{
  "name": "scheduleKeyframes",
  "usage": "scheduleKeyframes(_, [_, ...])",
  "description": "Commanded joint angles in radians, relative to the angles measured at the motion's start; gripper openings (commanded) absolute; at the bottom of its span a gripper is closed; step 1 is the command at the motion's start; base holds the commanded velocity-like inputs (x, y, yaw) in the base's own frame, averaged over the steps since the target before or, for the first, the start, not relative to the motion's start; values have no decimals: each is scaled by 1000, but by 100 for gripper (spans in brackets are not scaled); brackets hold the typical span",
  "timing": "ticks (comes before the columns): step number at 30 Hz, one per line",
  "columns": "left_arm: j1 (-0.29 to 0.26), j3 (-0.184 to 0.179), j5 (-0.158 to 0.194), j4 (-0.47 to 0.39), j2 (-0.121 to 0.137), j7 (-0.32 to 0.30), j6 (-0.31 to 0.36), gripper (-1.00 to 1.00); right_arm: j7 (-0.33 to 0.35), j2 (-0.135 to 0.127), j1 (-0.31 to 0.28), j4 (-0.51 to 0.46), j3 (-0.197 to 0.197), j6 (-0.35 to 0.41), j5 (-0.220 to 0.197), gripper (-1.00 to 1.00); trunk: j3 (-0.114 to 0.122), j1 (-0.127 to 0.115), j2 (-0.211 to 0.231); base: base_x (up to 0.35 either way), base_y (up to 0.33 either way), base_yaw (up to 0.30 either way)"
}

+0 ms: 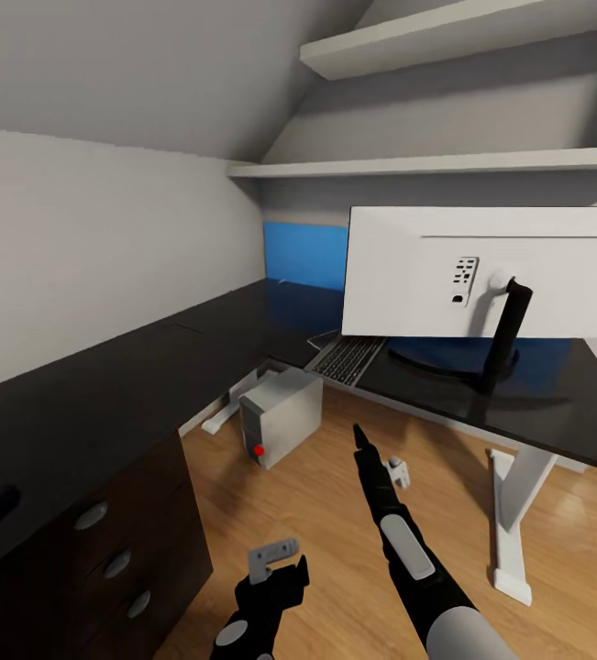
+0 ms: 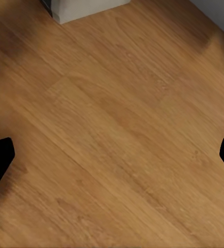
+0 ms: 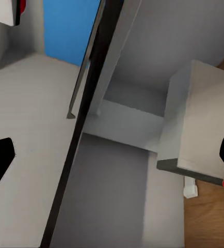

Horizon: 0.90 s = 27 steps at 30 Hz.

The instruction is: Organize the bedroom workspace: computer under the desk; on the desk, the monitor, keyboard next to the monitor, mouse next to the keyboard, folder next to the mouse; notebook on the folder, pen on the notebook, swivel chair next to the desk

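Warm wooden plank floor (image 2: 117,134) directly beneath both end effectors. Plain white wall (image 1: 78,238) far left of them; two white wall shelves (image 1: 445,165) high ahead under sloped ceiling.

- The bench (image 1: 243,316) is glossy black on a white leg (image 1: 516,513); its black drawers (image 1: 115,559) carry round silver knobs.
- The monitor (image 1: 481,270), beyond the right end effector (image 1: 360,438), shows a white back and a black curved stand arm.
- The keyboard (image 1: 347,357) is grey with dark keys.
- The computer (image 1: 281,414), just ahead of the right end effector, is light grey with a red dot.
- The wall panel (image 1: 305,254) is bright blue.
- The floor (image 2: 117,134) under the left end effector (image 1: 275,570) is warm brown wood grain.
- Both end effectors are black; the left carries a grey part.
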Motion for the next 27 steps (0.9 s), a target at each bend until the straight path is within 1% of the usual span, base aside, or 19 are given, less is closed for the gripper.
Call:
scheduleKeyframes(1, [-1, -2, 8, 1, 1, 6, 3, 100, 17, 0, -1, 2, 4, -4, -11, 100, -1, 0, 0, 0, 0, 0])
scheduleKeyframes(3, [-1, -3, 8, 3, 3, 4, 4, 100, 19, -1, -1, 2, 3, -3, -12, 100, -1, 0, 0, 0, 0, 0])
scheduleKeyframes(4, [-1, -3, 9, 4, 7, 3, 4, 100, 19, -1, -1, 2, 2, -2, -12, 100, -1, 0, 0, 0, 0, 0])
scheduleKeyframes(5, [-1, -4, 9, 4, 17, 0, 5, 100, 20, -1, -1, 5, 0, -2, -13, 100, -1, 0, 0, 0, 0, 0])
scheduleKeyframes(7, [-1, -5, 10, 5, 19, -1, 6, 100, 20, -1, -1, 11, 0, -2, -13, 100, -1, 0, 0, 0, 0, 0])
scheduleKeyframes(9, [-1, -15, 11, 6, 20, -3, 8, 100, 21, 0, -1, 15, 0, -2, -13, 100, -1, 0, 0, 0, 0, 0])
scheduleKeyframes(10, [-1, -27, 11, 10, 20, -3, 8, 100, 21, 0, -1, 16, 0, -2, -13, 100, -1, 0, 0, 20, 0, 0])
scheduleKeyframes(12, [-1, -41, 11, 15, 21, -3, 8, 100, 22, 0, -1, 16, 0, -2, -12, 100, -1, 0, 0, 64, 0, 0])
scheduleKeyframes(15, [-1, -62, 10, 24, 22, -2, 6, 100, 24, 0, -1, 16, 0, -1, -12, 100, -1, 0, 0, 174, 0, 0])
scheduleKeyframes(20, [-1, -66, 10, 26, 22, -2, 6, 100, 25, 0, -1, 16, 1, -2, -12, 100, -1, 0, 0, 239, 0, 0])
scheduleKeyframes(27, [-1, -68, 10, 28, 22, -2, 7, 100, 25, 2, -1, 17, 3, -2, -13, 100, -1, 0, 0, 65, 0, 0])
